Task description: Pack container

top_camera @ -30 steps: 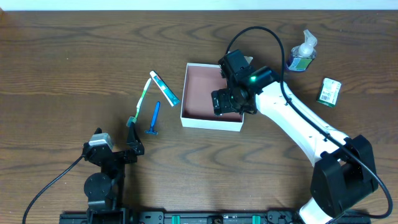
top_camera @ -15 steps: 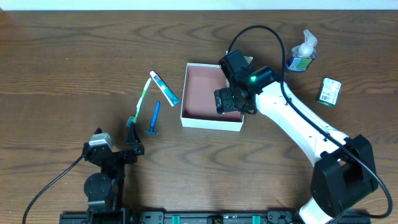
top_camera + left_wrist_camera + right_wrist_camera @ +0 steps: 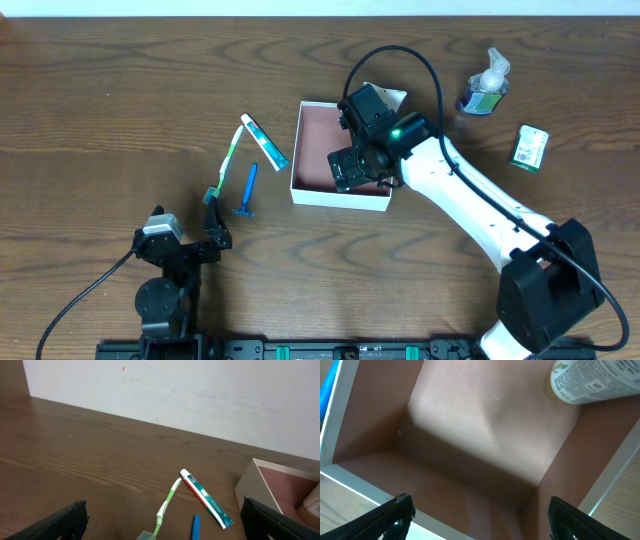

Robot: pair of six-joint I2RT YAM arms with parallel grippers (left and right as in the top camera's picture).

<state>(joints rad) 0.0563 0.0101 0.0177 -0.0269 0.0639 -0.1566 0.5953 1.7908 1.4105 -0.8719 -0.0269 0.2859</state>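
The container (image 3: 318, 145) is a shallow white box with a reddish-pink inside, at mid table. My right gripper (image 3: 352, 168) hangs open and empty over its near right part. In the right wrist view the gripper (image 3: 480, 520) is above the box floor (image 3: 470, 420). A white printed bottle (image 3: 600, 380) lies in the box's corner. My left gripper (image 3: 212, 225) rests open near the front left, apart from everything. A green toothbrush (image 3: 225, 160), a toothpaste tube (image 3: 263, 142) and a blue razor (image 3: 248, 190) lie left of the box.
A clear pump bottle (image 3: 485, 85) stands at the back right. A small green-white carton (image 3: 530, 147) lies right of it. The left wrist view shows the toothbrush (image 3: 167, 505), toothpaste (image 3: 205, 497), razor (image 3: 195, 527) and box corner (image 3: 260, 477) ahead.
My right gripper has shifted a little to the left over the box, and the wrist has turned. The left arm and the loose items have not moved.
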